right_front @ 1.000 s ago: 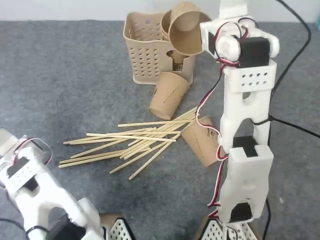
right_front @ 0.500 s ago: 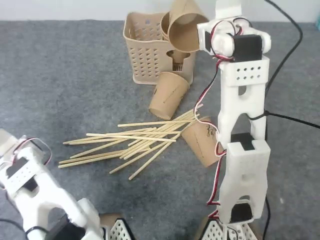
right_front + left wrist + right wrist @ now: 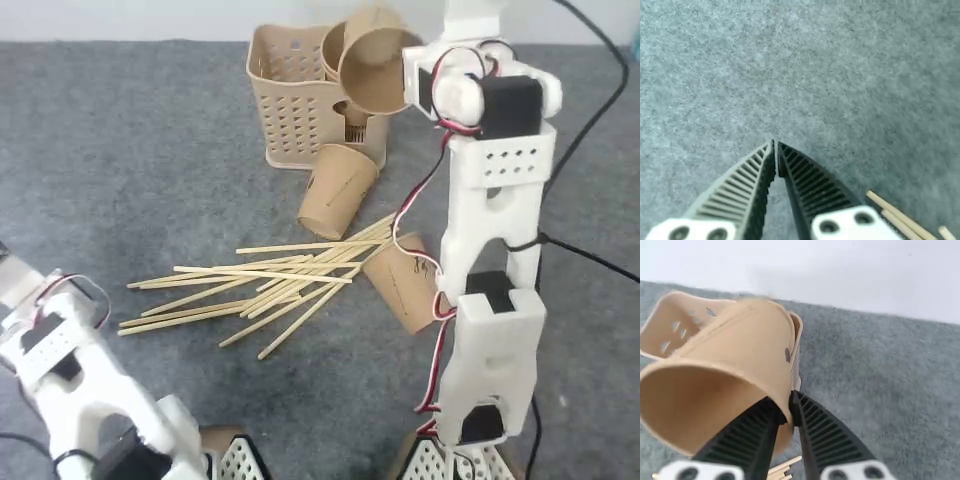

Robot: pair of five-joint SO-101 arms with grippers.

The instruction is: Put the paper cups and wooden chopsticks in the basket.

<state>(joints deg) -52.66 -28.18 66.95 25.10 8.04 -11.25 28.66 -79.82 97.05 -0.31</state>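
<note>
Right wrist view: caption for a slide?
Right claw grips a cup by its rim, next to the basket.

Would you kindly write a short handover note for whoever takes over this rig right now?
Left claw: shut, empty, over bare carpet near some chopstick ends.
Right claw: shut on the held cup, pinching its wall, at the basket rim; not released.
Done: a second cup appears to sit in the basket.
Left: drop the held cup in, then the leaning cup against the basket's front, the fallen cup beside the right arm, and the scattered chopsticks on the carpet.
</note>
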